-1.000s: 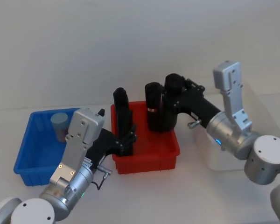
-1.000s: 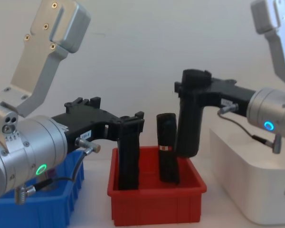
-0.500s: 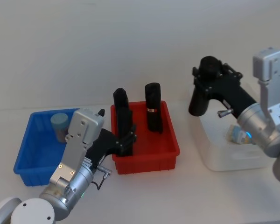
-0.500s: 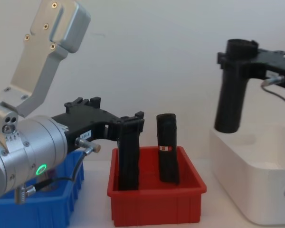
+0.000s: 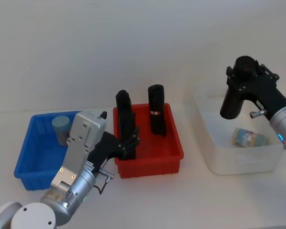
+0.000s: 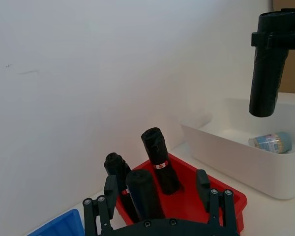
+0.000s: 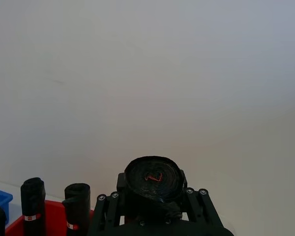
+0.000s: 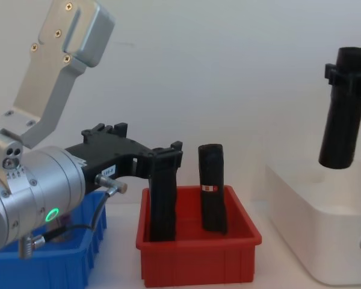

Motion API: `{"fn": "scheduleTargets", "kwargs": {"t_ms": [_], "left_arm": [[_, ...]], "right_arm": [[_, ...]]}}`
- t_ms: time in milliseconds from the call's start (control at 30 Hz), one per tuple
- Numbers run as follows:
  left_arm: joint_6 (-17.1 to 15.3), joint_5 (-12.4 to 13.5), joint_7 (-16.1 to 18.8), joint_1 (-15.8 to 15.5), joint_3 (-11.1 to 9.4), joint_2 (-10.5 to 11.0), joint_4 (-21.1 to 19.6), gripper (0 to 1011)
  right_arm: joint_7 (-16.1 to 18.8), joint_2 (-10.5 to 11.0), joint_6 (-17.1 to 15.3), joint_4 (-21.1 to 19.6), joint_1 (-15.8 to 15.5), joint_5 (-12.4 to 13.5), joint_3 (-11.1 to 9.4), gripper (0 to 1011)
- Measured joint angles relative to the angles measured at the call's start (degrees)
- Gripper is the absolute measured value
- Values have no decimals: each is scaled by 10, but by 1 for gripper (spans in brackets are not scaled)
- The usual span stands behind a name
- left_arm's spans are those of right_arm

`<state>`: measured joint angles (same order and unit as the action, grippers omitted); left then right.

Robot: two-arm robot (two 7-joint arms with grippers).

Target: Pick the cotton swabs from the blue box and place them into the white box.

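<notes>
One tub of cotton swabs (image 5: 61, 126) with a pale lid stands in the far corner of the blue box (image 5: 28, 160). Another tub of cotton swabs (image 5: 248, 138) (image 6: 271, 142) lies on its side inside the white box (image 5: 219, 164) (image 8: 325, 241). My right gripper (image 5: 242, 88) is shut on a tall black roll (image 5: 230, 102) (image 8: 342, 129) (image 7: 152, 178), holding it upright above the white box. My left gripper (image 5: 128, 143) (image 6: 156, 178) hangs over the red bin's near left side, open, its fingers (image 6: 109, 189) apart on either side of a standing black roll (image 6: 143, 194).
Between the blue and white boxes sits the red bin (image 5: 150, 164) (image 8: 198, 265). Two more black rolls (image 5: 156, 112) (image 5: 124, 107) stand upright in it. A plain white wall closes off the back of the table.
My right gripper has carried the black roll to the right, from over the red bin to above the white box. The left arm has stayed still.
</notes>
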<state>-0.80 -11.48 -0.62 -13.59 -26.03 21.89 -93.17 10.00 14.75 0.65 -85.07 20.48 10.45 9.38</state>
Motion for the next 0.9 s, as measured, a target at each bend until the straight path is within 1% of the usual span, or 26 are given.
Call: {"fn": "scheduleTargets", "kwargs": {"t_ms": [167, 233, 267, 300, 367, 400, 433, 567, 900], "left_arm": [[0, 0, 0, 0, 0, 0, 0, 1003], [0, 0, 0, 0, 0, 0, 0, 1003], [0, 0, 0, 0, 0, 0, 0, 1003], [0, 0, 0, 0, 0, 0, 0, 1003], [0, 0, 0, 0, 0, 0, 0, 1003], [0, 0, 0, 0, 0, 0, 0, 1003], [0, 0, 0, 0, 0, 0, 0, 1003], [0, 0, 0, 0, 0, 0, 0, 1003], [0, 0, 0, 0, 0, 0, 0, 1003]], "right_arm": [[1, 5, -5, 0, -2, 3, -4, 682], [5, 6, -7, 2, -3, 5, -5, 711], [7, 6, -7, 3, -3, 6, -5, 777], [8, 7, -7, 4, -3, 6, -6, 777], [12, 7, -8, 7, -3, 7, -6, 863], [13, 8, -8, 8, -2, 7, -6, 863], [13, 8, -8, 8, -2, 7, -6, 916], [17, 8, -9, 11, -2, 8, -7, 999], [23, 9, -9, 16, -1, 10, -8, 1001]]}}
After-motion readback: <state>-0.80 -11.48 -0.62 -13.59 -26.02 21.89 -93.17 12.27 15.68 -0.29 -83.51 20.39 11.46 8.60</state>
